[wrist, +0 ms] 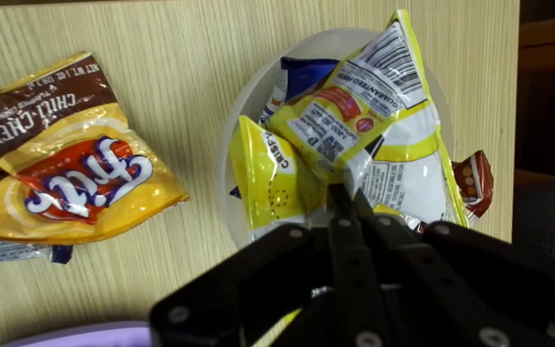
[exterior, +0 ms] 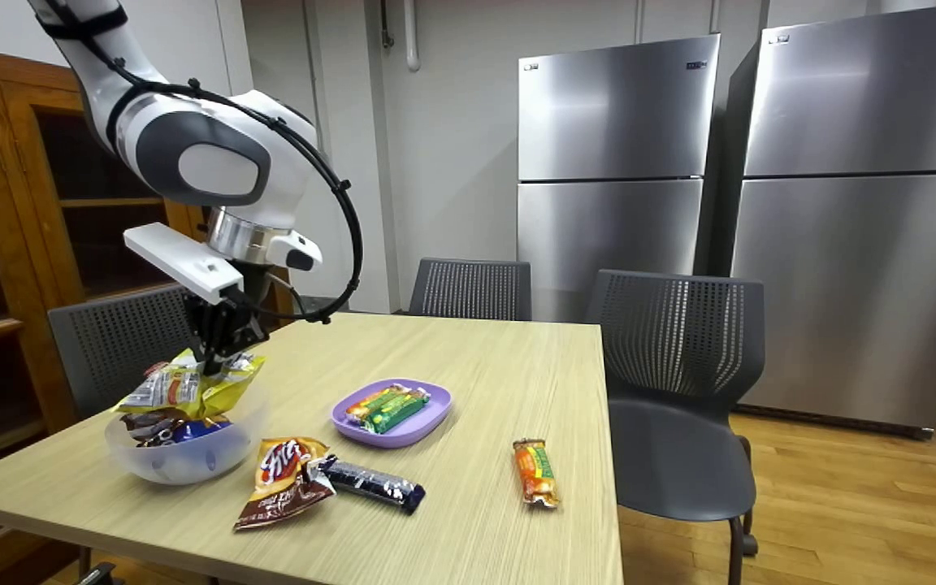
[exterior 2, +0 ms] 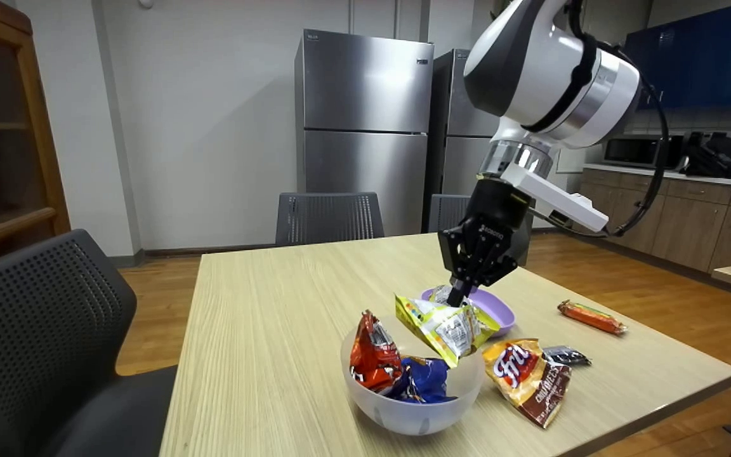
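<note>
Hanging from the gripper (wrist: 350, 198), a crumpled yellow snack bag (wrist: 337, 127) is over the translucent bowl (exterior 2: 419, 416); whether it touches the bags beneath cannot be told. The gripper is clamped together, with the bag's film pinched between its tips. Inside the bowl, as an exterior view shows, are a blue bag (exterior 2: 428, 381) and, touching it, a red bag (exterior 2: 373, 363) that rises above the rim. Just beside the bowl on the bench (exterior: 476, 536) lies a brown-and-orange corn-chip bag (exterior: 285, 479), with one end of a dark wrapped bar (exterior: 370, 483) against it. Farther out, a purple plate (exterior: 435, 415) carries a green-wrapped bar (exterior: 396, 412) next to an orange-and-yellow wrapper (exterior: 369, 403). Well apart from these, toward the bench's edge, lies an orange-and-green bar (exterior: 536, 473). Mesh-backed chairs (exterior: 679, 455) stand around the bench, and steel refrigerators (exterior: 610, 244) stand behind it in both exterior views.
</note>
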`<act>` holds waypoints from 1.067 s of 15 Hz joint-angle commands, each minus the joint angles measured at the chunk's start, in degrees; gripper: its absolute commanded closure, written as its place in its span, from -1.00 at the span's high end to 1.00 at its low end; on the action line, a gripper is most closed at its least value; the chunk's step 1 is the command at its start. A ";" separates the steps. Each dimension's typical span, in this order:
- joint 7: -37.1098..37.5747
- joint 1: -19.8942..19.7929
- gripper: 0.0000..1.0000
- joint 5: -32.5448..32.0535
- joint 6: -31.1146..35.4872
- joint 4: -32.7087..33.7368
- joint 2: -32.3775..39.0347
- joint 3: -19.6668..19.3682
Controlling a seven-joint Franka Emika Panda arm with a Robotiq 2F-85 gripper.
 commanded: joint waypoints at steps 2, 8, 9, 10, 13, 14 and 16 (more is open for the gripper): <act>-0.46 0.06 -1.00 1.88 1.50 4.26 4.20 0.39; 0.03 -0.24 -1.00 1.63 6.34 6.66 8.11 1.22; 0.06 -0.32 -1.00 1.58 7.02 6.91 8.57 1.41; 0.07 -0.43 -1.00 1.53 7.49 7.19 8.99 1.59; -0.11 -0.65 -1.00 1.53 8.68 7.70 9.80 2.20; -0.07 -0.70 -1.00 1.46 9.02 7.75 9.96 2.35; -0.13 -0.78 -1.00 1.29 9.49 7.71 10.04 2.53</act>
